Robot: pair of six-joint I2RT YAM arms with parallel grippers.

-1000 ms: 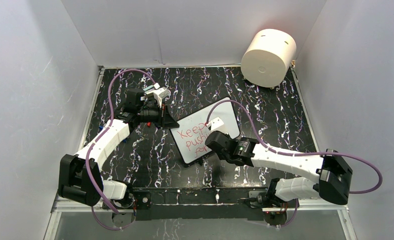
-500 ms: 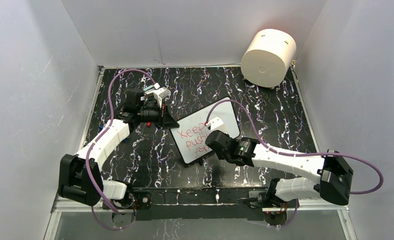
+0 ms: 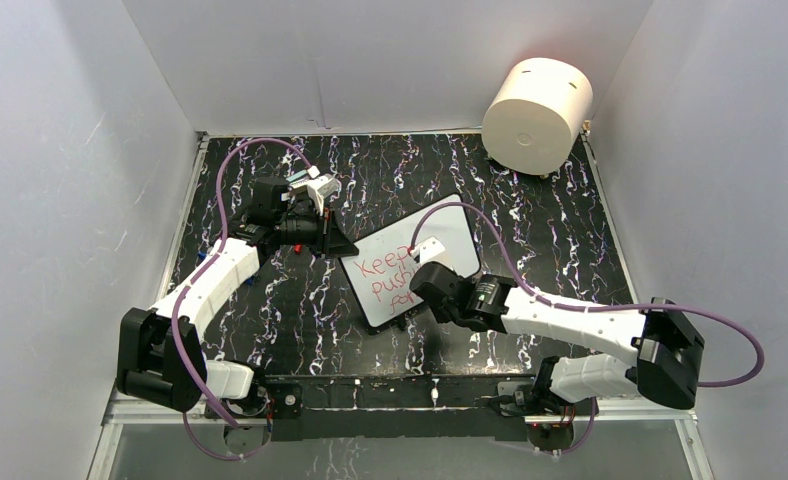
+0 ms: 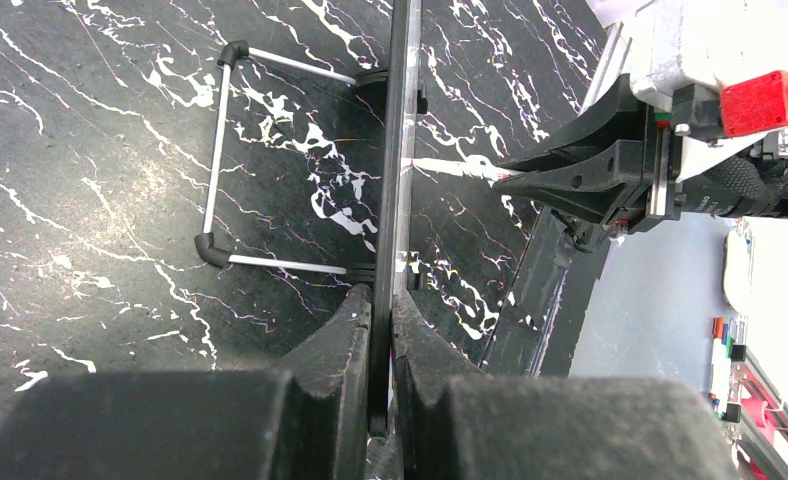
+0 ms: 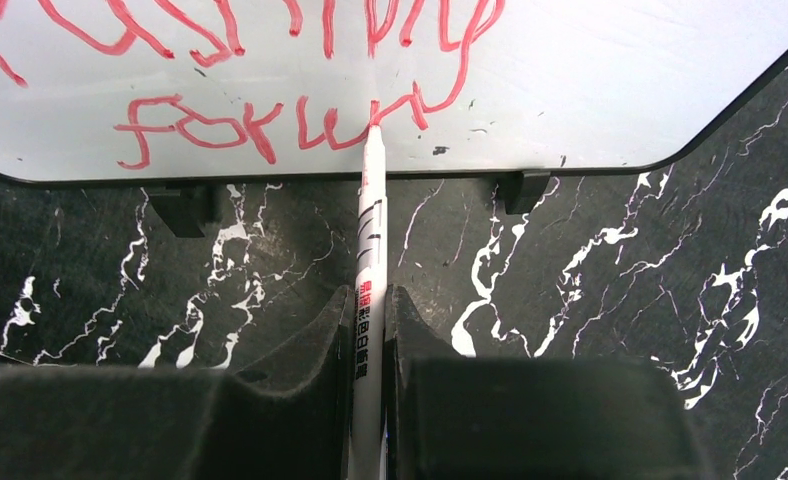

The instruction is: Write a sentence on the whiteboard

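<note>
The whiteboard [image 3: 448, 232] lies slanted at mid-table, and the left wrist view shows it edge-on [image 4: 402, 120]. The red sentence [image 3: 382, 277] runs in three lines, the bottom one reading "forw" [image 5: 270, 122]. My left gripper [image 4: 382, 305] is shut on the board's left edge [image 3: 342, 248]. My right gripper [image 5: 368, 300] is shut on a white marker [image 5: 371, 215]. The marker's tip touches the board at the end of "forw". The right wrist [image 3: 440, 285] hides the lower right of the writing from above.
A cream cylinder [image 3: 537, 102] lies at the back right corner. White walls close in the black marbled table [image 3: 530, 215] on three sides. The board's wire foot [image 4: 220, 150] rests on the table. Purple cables [image 3: 490, 235] arch over the arms.
My right gripper with the marker has crept slightly left along the bottom line of writing. The left arm and the board have not moved.
</note>
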